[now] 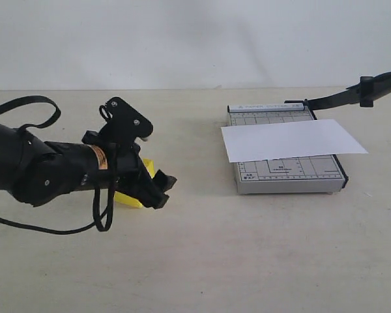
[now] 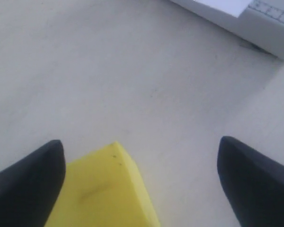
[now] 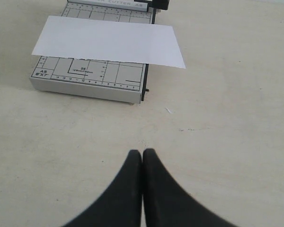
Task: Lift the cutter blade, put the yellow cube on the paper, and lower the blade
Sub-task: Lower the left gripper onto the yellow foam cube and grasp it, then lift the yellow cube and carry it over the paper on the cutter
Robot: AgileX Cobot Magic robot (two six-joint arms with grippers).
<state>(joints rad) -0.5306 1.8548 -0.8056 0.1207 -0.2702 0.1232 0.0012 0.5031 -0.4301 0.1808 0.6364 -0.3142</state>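
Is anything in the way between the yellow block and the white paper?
No, nothing I can see. Only table lies between the yellow cube and the paper, and the cutter blade is raised off to the side, out of the way.

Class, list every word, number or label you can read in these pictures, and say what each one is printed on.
"A5 6"X7"": corner of the cutter base, right wrist view.
"CUTTER": the base's top strip, partly cut off.
Other base markings: too small to read.
Orange label on the left arm: too blurred.
The paper, the yellow cube: no text.
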